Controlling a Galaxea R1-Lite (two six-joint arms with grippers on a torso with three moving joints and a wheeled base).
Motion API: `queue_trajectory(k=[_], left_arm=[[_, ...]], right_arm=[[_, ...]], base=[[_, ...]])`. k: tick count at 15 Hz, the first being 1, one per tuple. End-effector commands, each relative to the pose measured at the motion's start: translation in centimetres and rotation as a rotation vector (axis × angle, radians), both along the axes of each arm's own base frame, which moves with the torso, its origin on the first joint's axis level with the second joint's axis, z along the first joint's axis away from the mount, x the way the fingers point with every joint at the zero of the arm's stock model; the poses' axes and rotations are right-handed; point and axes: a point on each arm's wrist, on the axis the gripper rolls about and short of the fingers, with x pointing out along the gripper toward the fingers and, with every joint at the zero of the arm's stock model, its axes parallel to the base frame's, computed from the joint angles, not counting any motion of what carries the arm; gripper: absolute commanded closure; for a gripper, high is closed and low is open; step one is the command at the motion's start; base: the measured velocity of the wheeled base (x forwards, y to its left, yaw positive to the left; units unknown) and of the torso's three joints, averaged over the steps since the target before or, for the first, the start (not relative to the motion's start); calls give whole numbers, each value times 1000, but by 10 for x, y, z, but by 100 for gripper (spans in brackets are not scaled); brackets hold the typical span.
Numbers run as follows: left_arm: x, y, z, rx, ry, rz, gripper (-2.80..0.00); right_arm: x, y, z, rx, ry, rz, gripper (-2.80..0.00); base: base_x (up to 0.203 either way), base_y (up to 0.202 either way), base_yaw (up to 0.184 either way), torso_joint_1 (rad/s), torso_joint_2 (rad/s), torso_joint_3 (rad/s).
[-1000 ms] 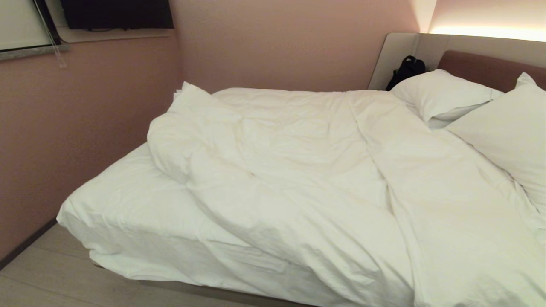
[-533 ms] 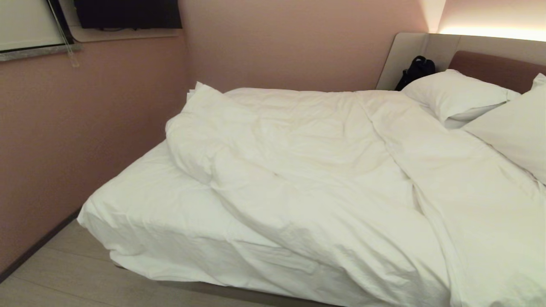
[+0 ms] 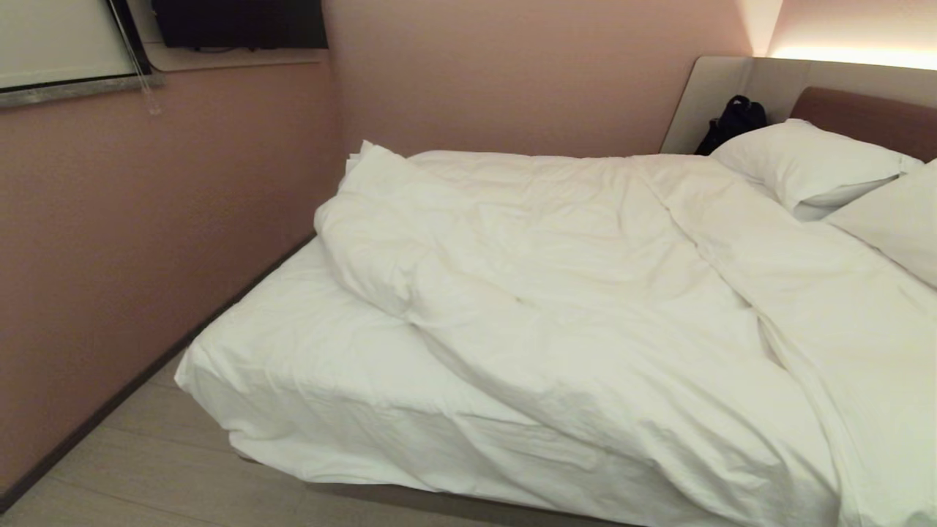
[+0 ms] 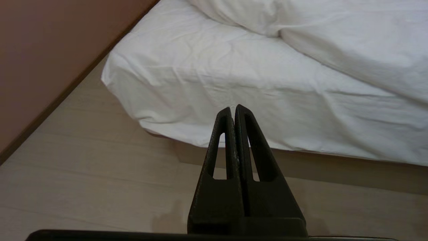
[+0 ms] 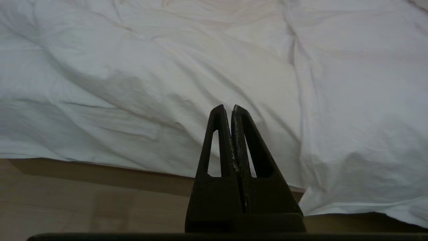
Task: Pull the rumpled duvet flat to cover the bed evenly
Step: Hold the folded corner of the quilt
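Your left tool (image 4: 234, 107) hangs above the pale wood floor (image 4: 83, 180), its two black fingers (image 4: 223, 140) pressed together, empty, short of the bed (image 4: 234, 157). Its tips point at the bed's near corner, where the sheet (image 4: 187, 83) lies bare and creased. The duvet (image 4: 334, 36) is bunched further up the mattress. A brown wall (image 4: 43, 43) runs alongside the bed.

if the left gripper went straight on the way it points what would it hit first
Probably the white-sheeted side of the low double bed near its foot corner: the shut left gripper points at it across bare floor, though depth is unclear.
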Motion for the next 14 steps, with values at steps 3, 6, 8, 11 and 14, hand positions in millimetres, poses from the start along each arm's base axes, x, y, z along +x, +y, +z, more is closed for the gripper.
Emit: queue_trajectory(k=[3, 6, 8, 11, 14], left_arm=[[0, 0, 0, 0, 2, 0, 0], [0, 0, 0, 0, 0, 0, 0], [0, 0, 0, 0, 0, 0, 0], [0, 0, 0, 0, 0, 0, 0], [0, 0, 0, -2, 0, 0, 0]], right_arm=[[0, 0, 0, -1, 0, 0, 0], [0, 0, 0, -1, 0, 0, 0], [0, 0, 0, -1, 0, 0, 0], [0, 0, 0, -1, -1, 0, 0], [0, 0, 0, -1, -1, 0, 0]], base=[[0, 194, -1, 2, 1, 3], [0, 194, 0, 6, 4, 1], [0, 196, -1, 2, 5, 2], [0, 193, 0, 1, 4, 5], [0, 193, -1, 4, 5, 2]])
